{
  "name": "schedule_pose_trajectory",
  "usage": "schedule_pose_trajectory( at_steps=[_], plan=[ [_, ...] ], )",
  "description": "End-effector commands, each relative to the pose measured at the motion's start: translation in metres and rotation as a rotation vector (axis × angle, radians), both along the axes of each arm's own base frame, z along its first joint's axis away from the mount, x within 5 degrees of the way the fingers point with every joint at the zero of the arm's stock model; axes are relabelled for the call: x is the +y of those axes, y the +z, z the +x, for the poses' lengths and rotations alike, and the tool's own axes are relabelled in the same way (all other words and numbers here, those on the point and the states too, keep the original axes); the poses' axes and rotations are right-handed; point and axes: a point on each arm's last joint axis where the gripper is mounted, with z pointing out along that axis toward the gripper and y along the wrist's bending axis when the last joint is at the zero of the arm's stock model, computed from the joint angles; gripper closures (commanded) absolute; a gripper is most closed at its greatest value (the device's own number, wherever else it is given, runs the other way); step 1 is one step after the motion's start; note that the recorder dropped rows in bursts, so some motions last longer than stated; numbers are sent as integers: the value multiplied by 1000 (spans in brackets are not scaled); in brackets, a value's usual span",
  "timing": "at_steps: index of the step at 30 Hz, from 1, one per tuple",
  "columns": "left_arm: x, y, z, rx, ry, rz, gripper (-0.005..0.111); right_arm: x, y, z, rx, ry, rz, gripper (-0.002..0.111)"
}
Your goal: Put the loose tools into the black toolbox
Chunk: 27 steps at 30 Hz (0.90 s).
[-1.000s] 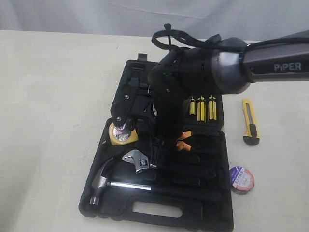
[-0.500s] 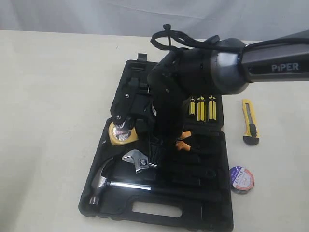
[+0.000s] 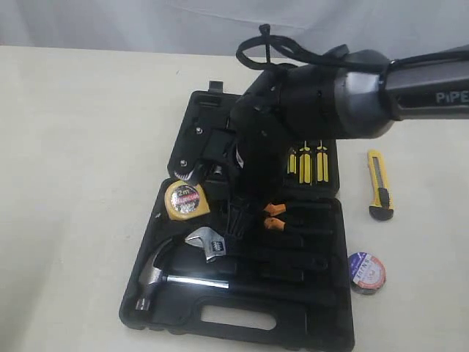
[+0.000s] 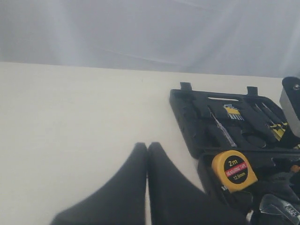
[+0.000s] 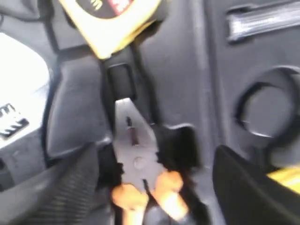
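Note:
The black toolbox [image 3: 242,323] lies open on the table. The yellow tape measure [image 3: 185,199] sits in its left recess and also shows in the left wrist view as tape measure [image 4: 233,169]. The orange-handled pliers [image 3: 275,215] lie in a recess in the middle. My right gripper [image 3: 236,218] hangs just above them, open. In the right wrist view the pliers [image 5: 138,161] rest between its spread fingers [image 5: 70,187], untouched. The utility knife [image 3: 379,183] and the tape roll [image 3: 366,271] lie on the table right of the box. My left gripper [image 4: 147,147] is shut and empty, left of the toolbox [image 4: 197,122].
A hammer [image 3: 165,275] and an adjustable wrench [image 3: 207,242] fill the lower left recesses. Three screwdrivers [image 3: 308,163] sit in the lid half. A round recess [image 5: 267,110] lies beside the pliers. The right arm [image 3: 330,103] covers much of the lid.
My right arm has lifted and drawn back to the right, uncovering the tape measure. The pliers stay in their recess, free of the fingers.

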Motion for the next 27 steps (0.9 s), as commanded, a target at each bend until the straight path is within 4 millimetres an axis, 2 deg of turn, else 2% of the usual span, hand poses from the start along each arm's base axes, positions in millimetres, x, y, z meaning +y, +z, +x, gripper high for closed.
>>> schedule_pose_trajectory(
  at_steps=[1, 2, 4, 11, 16, 24, 27],
  plan=[
    [0, 1, 0, 4, -5, -7, 107, -9, 25, 1, -99, -44, -18, 70],
    [0, 1, 0, 4, -5, -7, 107, -10, 28, 1, -112, -45, -31, 79],
    [0, 1, 0, 4, -5, -7, 107, -19, 30, 4, -107, -96, -38, 108],
    [0, 1, 0, 4, -5, -7, 107, -52, 24, 20, 22, -328, 99, 108],
    [0, 1, 0, 4, -5, -7, 107, -49, 16, 12, 136, -263, 192, 108],
    [0, 1, 0, 4, -5, -7, 107, -53, -20, 5, 208, -275, 151, 108],
    [0, 1, 0, 4, -5, -7, 107, -52, -27, 6, 215, -277, 145, 108]
  ],
)
